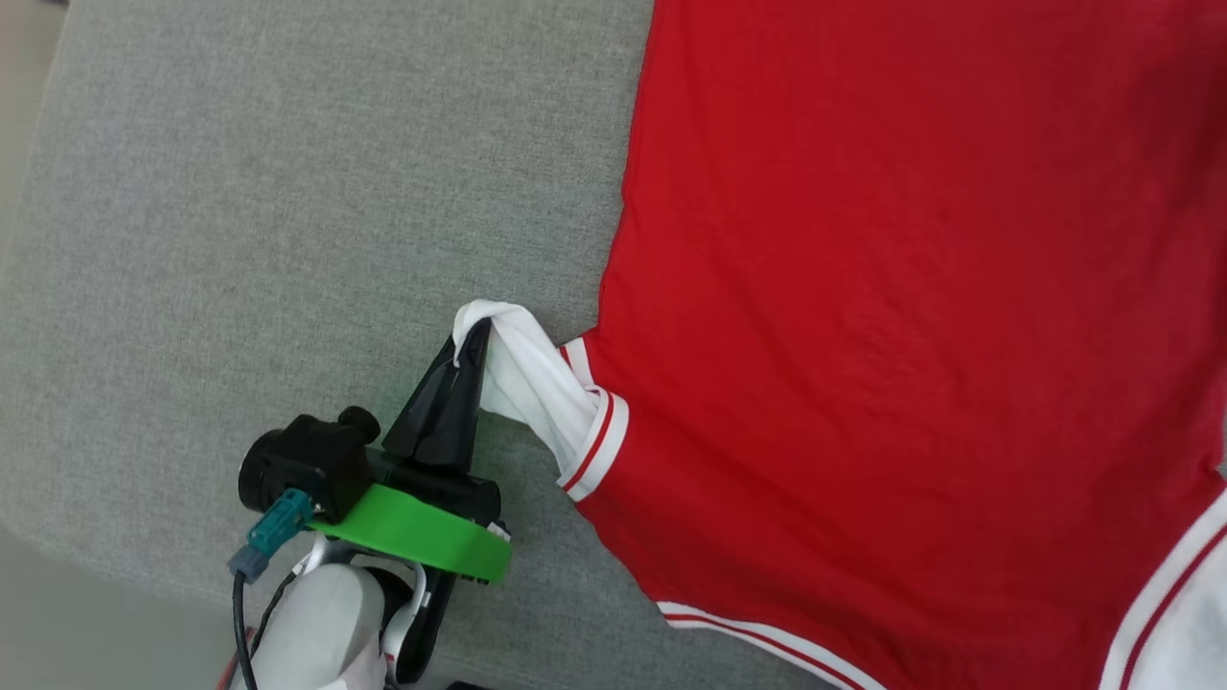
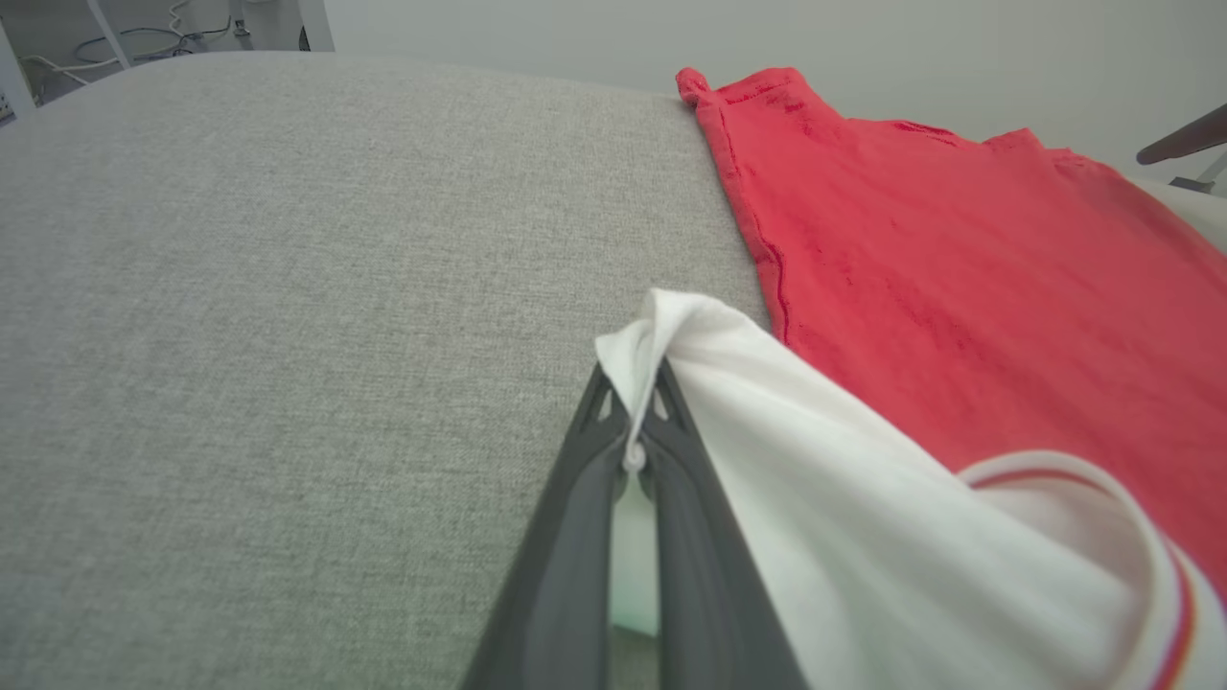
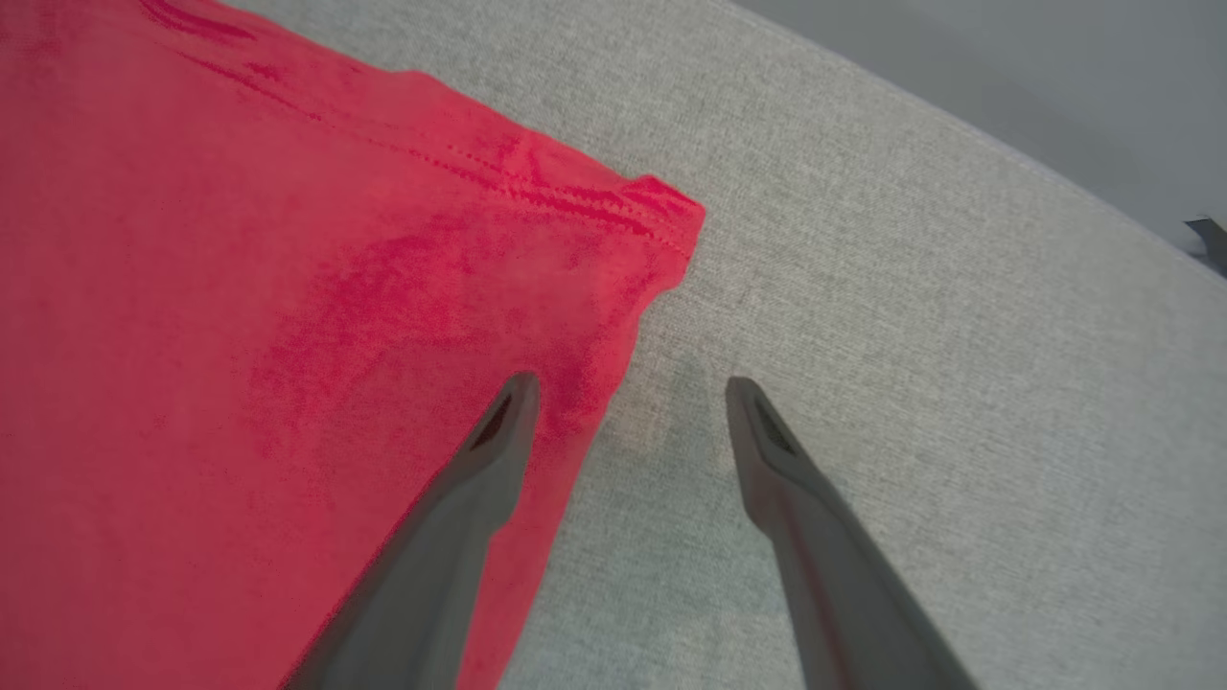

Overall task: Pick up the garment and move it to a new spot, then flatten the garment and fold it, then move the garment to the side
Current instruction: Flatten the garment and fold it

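Grey woven cloth covers the bench [image 1: 288, 192], and the garment [image 1: 911, 287] lies spread on it toward the right of the head view. Its plain red side is up, with red-and-white striped trim along its edges. The left gripper [image 1: 476, 347] is clamped on the tip of the white sleeve [image 1: 537, 383], its two dark fingers pressed together with the fabric pinched between them. The sleeve is drawn out leftward from the red body and bunched into a narrow twist. The right gripper [image 3: 630, 386] has its fingers spread apart, holding nothing. One finger is over the garment's edge near a hemmed corner, the other over bare grey cloth.
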Controlling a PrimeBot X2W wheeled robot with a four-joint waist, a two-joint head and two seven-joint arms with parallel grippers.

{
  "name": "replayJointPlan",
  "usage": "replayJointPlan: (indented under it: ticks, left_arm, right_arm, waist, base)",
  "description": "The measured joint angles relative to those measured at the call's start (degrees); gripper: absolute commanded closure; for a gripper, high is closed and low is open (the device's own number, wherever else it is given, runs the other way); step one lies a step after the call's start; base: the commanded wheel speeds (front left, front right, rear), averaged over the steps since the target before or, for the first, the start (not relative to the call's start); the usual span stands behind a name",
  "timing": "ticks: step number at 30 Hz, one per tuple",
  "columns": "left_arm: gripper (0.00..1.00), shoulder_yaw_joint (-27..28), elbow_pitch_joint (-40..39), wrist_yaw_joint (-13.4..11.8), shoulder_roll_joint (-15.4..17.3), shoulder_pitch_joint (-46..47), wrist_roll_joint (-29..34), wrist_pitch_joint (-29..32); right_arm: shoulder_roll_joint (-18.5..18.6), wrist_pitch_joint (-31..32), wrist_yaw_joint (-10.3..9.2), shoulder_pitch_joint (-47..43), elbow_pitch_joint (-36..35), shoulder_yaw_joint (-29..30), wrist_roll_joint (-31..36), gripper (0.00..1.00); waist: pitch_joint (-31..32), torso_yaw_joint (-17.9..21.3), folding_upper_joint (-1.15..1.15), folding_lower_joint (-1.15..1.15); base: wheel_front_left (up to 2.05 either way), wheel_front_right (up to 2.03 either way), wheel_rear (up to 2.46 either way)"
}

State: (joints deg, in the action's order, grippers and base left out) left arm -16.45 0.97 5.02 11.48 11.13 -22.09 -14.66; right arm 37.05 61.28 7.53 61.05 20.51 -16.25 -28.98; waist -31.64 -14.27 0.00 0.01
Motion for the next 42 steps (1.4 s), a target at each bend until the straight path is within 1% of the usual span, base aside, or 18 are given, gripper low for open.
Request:
replayJointPlan:
  ticks: [2,4,7,10,11,12,13,17,23,26,29,33,36,39,42]
  left_arm:
    - [1.0,0.0,0.4,0.5,-0.4,0.3,0.7,0.0]
    - [1.0,0.3,0.7,0.8,-0.8,0.6,1.7,0.0]
    - [1.0,0.8,1.1,1.3,-1.5,0.8,2.2,0.0]
    - [1.0,1.6,1.7,1.5,-1.7,0.8,2.5,0.0]
    - [1.0,1.9,1.9,1.6,-1.7,0.8,2.6,0.0]
    - [1.0,2.1,2.0,1.7,-1.7,0.8,2.7,0.0]
    - [1.0,2.3,2.1,1.8,-1.7,0.8,3.0,0.0]
    - [1.0,3.2,2.6,1.9,-1.8,0.8,3.3,0.0]
    - [1.0,4.1,4.0,2.1,-2.0,0.3,3.6,0.0]
    - [1.0,4.2,4.7,2.1,-2.1,-0.8,4.0,0.0]
    - [1.0,4.3,5.7,2.1,-2.0,-2.0,4.0,0.0]
    - [1.0,4.5,7.0,2.1,-1.7,-4.1,4.1,0.0]
    - [1.0,4.5,8.0,2.1,-1.3,-5.4,4.1,0.0]
    - [1.0,4.9,8.8,2.1,-0.7,-6.9,4.1,0.0]
    - [1.0,5.5,9.4,2.1,-0.2,-8.2,4.1,0.0]
  right_arm:
    - [-0.7,-1.1,0.0,0.4,2.1,0.4,0.1,0.0]
    - [-0.8,-1.5,-0.01,0.2,3.9,-0.5,0.8,0.0]
    - [0.0,-1.0,-0.08,0.1,5.4,0.3,-0.8,0.0]
    - [1.5,-0.8,-0.05,0.1,4.5,0.1,-1.6,0.0]
    - [1.9,-0.8,-0.05,0.1,4.2,0.1,-2.0,0.12]
    - [2.2,-0.8,-0.05,0.1,3.9,0.2,-2.2,0.91]
    - [2.4,-0.9,-0.05,0.1,3.7,0.3,-2.4,1.0]
    - [2.3,-3.9,-0.05,-0.7,3.9,0.2,-2.5,1.0]
    - [1.5,-11.4,-0.05,-1.8,3.8,-1.6,-2.8,1.0]
    - [2.2,-15.1,-0.05,-3.6,2.7,-2.8,-5.5,1.0]
    - [4.3,-19.3,-0.05,-6.0,0.2,-3.9,-7.3,1.0]
    - [7.3,-24.3,-0.05,-11.9,-3.3,-4.1,-11.3,1.0]
    - [9.6,-27.2,-0.05,-18.6,-6.9,-3.0,-13.5,1.0]
    - [11.3,-29.4,-0.05,-26.8,-10.6,-0.5,-15.0,1.0]
    - [11.8,-30.8,-0.05,-34.9,-13.5,3.4,-15.3,1.0]
  waist:
    - [-1.4,-0.9,0.0,0.0]
    - [-2.9,-1.9,0.0,0.0]
    - [-4.3,-3.2,0.0,0.0]
    - [-5.2,-4.1,0.0,0.0]
    - [-5.4,-4.2,0.0,0.0]
    - [-5.4,-4.1,0.0,0.0]
    - [-5.4,-4.0,0.0,0.0]
    - [-4.6,-3.5,0.0,0.0]
    - [-1.7,-2.5,0.0,0.0]
    - [0.5,-2.1,0.0,0.0]
    - [3.0,-1.6,0.0,0.0]
    - [6.6,-0.8,0.0,0.0]
    - [9.4,-0.2,0.0,-0.01]
    - [12.2,0.6,0.0,-0.01]
    - [14.5,1.5,0.0,-0.01]
  base:
    - [0.0,0.0,0.0]
    - [0.0,0.0,0.0]
    - [0.0,0.0,0.0]
    - [0.0,0.0,0.0]
    - [0.0,0.0,0.0]
    - [0.0,0.0,0.0]
    - [0.0,0.0,0.0]
    - [0.0,0.0,0.0]
    - [0.0,0.0,0.0]
    - [0.0,0.0,0.0]
    - [0.0,0.0,0.0]
    - [0.0,0.0,0.0]
    - [0.0,0.0,0.0]
    - [0.0,0.0,0.0]
    - [0.0,0.0,0.0]
